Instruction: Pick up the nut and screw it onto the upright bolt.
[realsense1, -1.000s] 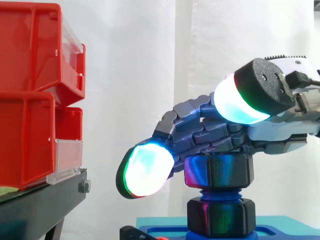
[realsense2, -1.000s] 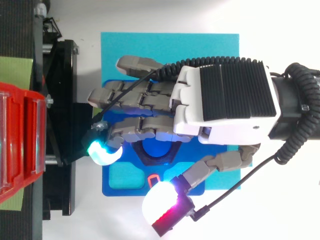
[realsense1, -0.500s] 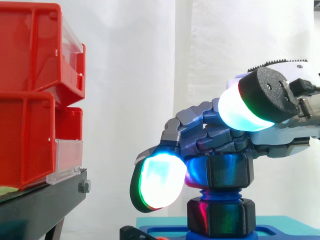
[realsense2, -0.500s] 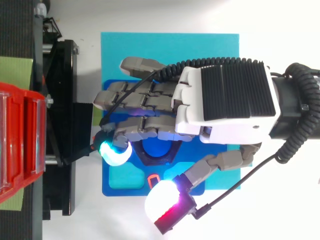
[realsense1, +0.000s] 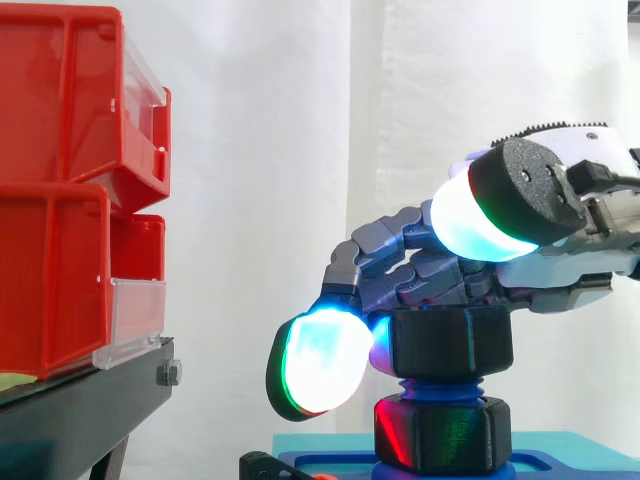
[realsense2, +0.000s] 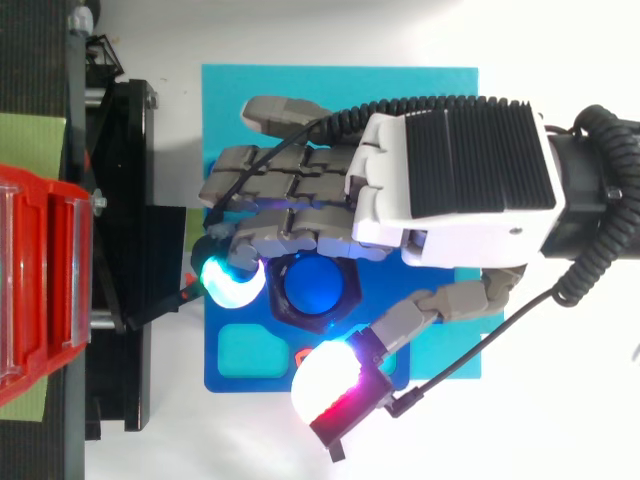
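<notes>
Nut (realsense1: 450, 343): black, sits on the bolt (realsense2: 318, 287), blue thread showing beneath.
Hand (realsense2: 450, 170): over the nut; cannot tell whether it grasps.

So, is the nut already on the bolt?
Yes, the side view shows the black nut sitting on the bolt, on its blue thread, just below the hand.

Black nut (realsense1: 450, 343) threaded atop upright blue bolt (realsense2: 318, 288).

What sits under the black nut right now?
Blue bolt threads show just beneath the nut, then a black hex base on the blue fixture. The threads inside the nut are hidden.
</notes>
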